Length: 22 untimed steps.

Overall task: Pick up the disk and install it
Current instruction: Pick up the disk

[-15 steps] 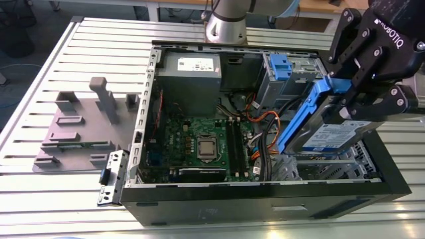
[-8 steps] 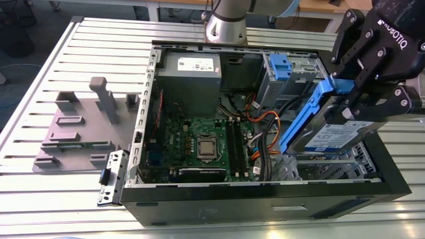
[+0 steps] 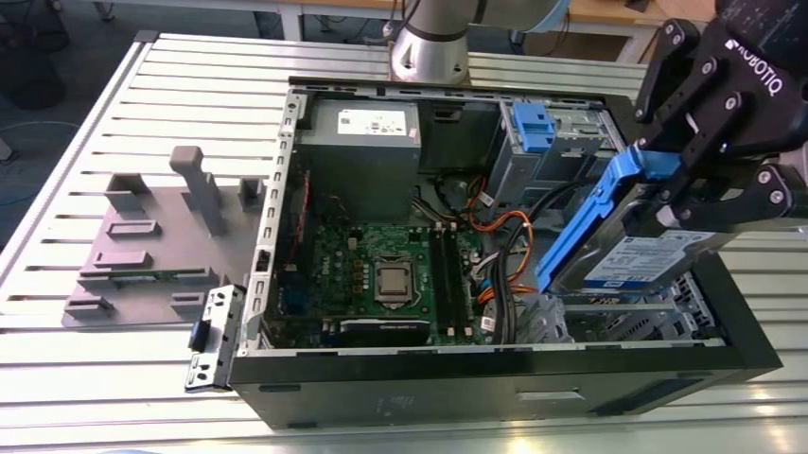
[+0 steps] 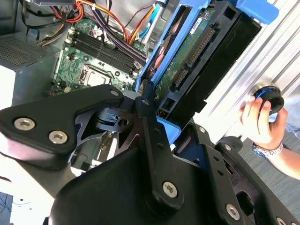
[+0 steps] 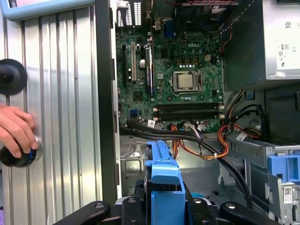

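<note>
in the exterior view the black computer case [image 3: 505, 378] lies open on the slatted table [image 3: 189, 85], with its near wall at six o'clock. a small metal bracket [image 3: 215, 336] leans against the case's corner at about eight o'clock. the green motherboard [image 3: 392, 274] fills the middle of the case.

at three o'clock the gripper [image 3: 701, 213] holds the disk [image 3: 650, 260] in the air. the disk is tilted, its blue-and-white label faces outward and a blue rail [image 3: 588, 222] runs down one edge. its lower end hangs over the metal drive cage [image 3: 631, 317]. the fingers [image 4: 149, 117] pinch the disk at its upper end.

a grey fixture [image 3: 151, 246] sits on the table at nine o'clock, beside the case. farther back are the grey power supply [image 3: 360, 142] at twelve o'clock and a blue-fronted bay [image 3: 531, 128] at one o'clock. beyond them stands the arm's base [image 3: 436, 43].

in both wrist views a person's hand [image 5: 16, 129] rests on a black knob [image 5: 18, 157] on the table, outside the case wall.
</note>
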Tool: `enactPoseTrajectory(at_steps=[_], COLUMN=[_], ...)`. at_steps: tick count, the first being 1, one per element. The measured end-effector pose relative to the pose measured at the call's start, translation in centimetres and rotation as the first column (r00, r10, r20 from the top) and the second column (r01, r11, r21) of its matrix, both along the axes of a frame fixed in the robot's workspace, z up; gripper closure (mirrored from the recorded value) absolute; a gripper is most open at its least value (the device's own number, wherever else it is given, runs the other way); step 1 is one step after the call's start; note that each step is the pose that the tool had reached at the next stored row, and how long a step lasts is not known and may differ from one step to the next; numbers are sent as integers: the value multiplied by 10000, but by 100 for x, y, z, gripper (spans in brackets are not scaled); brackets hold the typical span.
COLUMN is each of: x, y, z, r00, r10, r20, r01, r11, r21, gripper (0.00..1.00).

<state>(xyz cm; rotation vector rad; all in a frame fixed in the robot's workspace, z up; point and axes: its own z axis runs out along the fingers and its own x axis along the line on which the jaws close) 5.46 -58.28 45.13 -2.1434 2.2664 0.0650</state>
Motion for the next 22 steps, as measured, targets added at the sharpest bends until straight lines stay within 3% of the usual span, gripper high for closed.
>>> enactPoseTrajectory(at_steps=[22], x=[68], y=[0], z=[-13], r00=[10000], r10=[0], r20=[0], r01=[0], r11=[10000], r21=[0], gripper=[64])
